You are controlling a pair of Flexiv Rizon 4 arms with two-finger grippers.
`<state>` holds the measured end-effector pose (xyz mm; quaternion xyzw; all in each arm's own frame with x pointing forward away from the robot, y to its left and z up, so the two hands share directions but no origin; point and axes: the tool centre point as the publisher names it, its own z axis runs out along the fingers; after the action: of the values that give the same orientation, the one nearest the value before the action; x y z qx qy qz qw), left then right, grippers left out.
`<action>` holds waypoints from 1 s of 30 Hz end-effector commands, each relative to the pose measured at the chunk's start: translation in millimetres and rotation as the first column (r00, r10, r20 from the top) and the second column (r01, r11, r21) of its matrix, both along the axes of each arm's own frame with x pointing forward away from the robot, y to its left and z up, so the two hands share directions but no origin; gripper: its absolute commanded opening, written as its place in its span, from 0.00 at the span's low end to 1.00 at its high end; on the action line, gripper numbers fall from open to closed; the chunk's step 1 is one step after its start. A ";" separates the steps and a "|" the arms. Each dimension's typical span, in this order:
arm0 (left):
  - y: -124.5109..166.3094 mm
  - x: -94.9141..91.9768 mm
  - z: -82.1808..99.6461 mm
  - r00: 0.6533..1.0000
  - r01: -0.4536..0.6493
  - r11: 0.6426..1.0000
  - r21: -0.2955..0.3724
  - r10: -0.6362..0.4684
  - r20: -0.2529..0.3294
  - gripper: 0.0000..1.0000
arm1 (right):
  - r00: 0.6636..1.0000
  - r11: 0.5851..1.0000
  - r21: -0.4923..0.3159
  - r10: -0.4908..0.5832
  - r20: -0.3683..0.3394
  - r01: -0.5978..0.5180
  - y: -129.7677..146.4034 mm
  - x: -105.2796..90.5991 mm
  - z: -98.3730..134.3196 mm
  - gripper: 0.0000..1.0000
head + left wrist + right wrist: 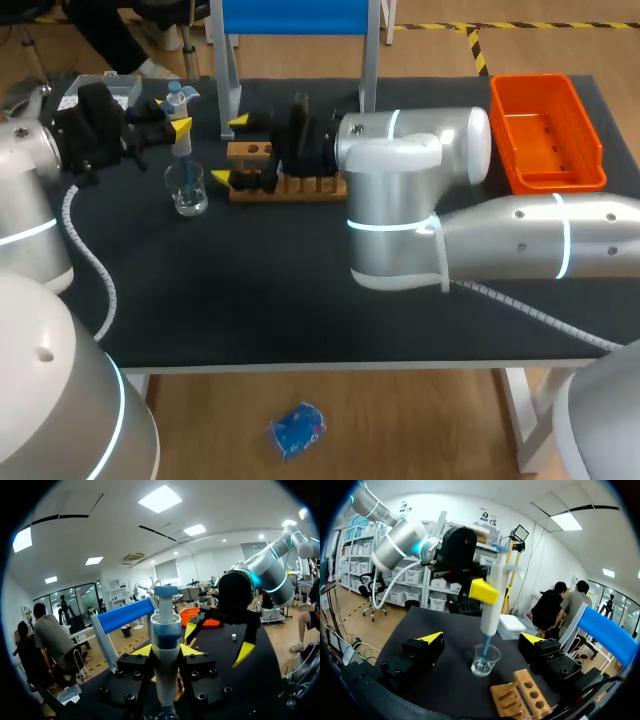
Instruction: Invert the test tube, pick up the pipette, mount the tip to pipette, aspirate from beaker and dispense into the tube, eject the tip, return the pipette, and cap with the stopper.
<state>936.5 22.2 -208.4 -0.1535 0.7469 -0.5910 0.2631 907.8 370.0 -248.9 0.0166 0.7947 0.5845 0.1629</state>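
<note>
My left gripper (178, 125) is shut on the white and blue pipette (181, 118), held upright at the table's back left. The pipette's tip dips into the clear glass beaker (187, 189) just below. In the left wrist view the pipette (165, 660) stands between my yellow fingertips (142, 650), with the beaker (161, 713) under it. My right gripper (231, 150) stands open over the wooden tube rack (290, 186), right of the beaker. In the right wrist view the pipette (490, 602) and beaker (485, 660) lie ahead of my open right gripper (482, 639), with the rack (520, 696) beside it. I see no test tube.
An orange bin (546, 178) sits at the back right corner. A clear box (108, 88) lies at the back left behind my left arm. A metal frame with a blue bar (295, 15) stands at the far edge. My right arm's elbow (405, 190) hangs over the table's middle.
</note>
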 end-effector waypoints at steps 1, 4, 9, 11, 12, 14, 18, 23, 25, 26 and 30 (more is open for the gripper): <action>-1.4 0.0 -0.3 1.000 -0.006 1.000 0.000 0.006 0.003 0.00 | 1.000 0.999 -0.027 0.019 -0.014 -0.019 -5.1 1.6 5.1 1.00; -1.4 0.0 -0.3 1.000 -0.006 1.000 0.000 0.006 0.003 0.00 | 1.000 0.999 -0.027 0.019 -0.014 -0.019 -5.1 1.6 5.1 1.00; -1.4 0.0 -0.3 1.000 -0.006 1.000 0.000 0.006 0.003 0.00 | 1.000 0.999 -0.027 0.019 -0.014 -0.019 -5.1 1.6 5.1 1.00; -1.4 0.0 -0.3 1.000 -0.006 1.000 0.000 0.006 0.003 0.00 | 1.000 0.999 -0.027 0.019 -0.014 -0.019 -5.1 1.6 5.1 1.00; -1.4 0.0 -0.3 1.000 -0.006 1.000 0.000 0.006 0.003 0.00 | 1.000 0.999 -0.027 0.019 -0.014 -0.019 -5.1 1.6 5.1 1.00; -0.7 1.1 0.6 1.000 -0.009 1.000 -0.012 0.009 0.003 0.00 | 1.000 0.999 -0.027 0.019 -0.014 -0.019 -5.1 1.6 5.1 1.00; -0.3 2.4 0.9 1.000 -0.010 1.000 -0.019 0.010 0.001 0.00 | 1.000 0.999 -0.027 0.019 -0.014 -0.019 -5.1 1.6 5.1 1.00; 0.4 3.4 0.3 1.000 -0.011 1.000 -0.023 0.011 -0.006 0.00 | 1.000 0.999 -0.027 0.019 -0.014 -0.019 -5.1 1.6 5.1 1.00; 1.0 3.9 -0.4 1.000 -0.012 1.000 -0.022 0.012 -0.015 0.00 | 1.000 0.999 -0.027 0.019 -0.014 -0.019 -5.1 1.6 5.1 1.00; 1.2 3.9 -0.5 1.000 -0.012 1.000 -0.022 0.012 -0.016 0.00 | 1.000 0.999 -0.027 0.019 -0.014 -0.019 -5.1 1.6 5.1 1.00; 2.7 4.8 -1.3 0.999 -0.009 1.000 -0.021 0.008 -0.035 0.00 | 1.000 0.999 -0.027 0.019 -0.014 -0.019 -5.1 1.6 5.1 1.00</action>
<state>939.4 25.2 -210.6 -0.1692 0.7416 -0.5970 0.2551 909.1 365.7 -243.5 0.0116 0.8041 0.5743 0.1529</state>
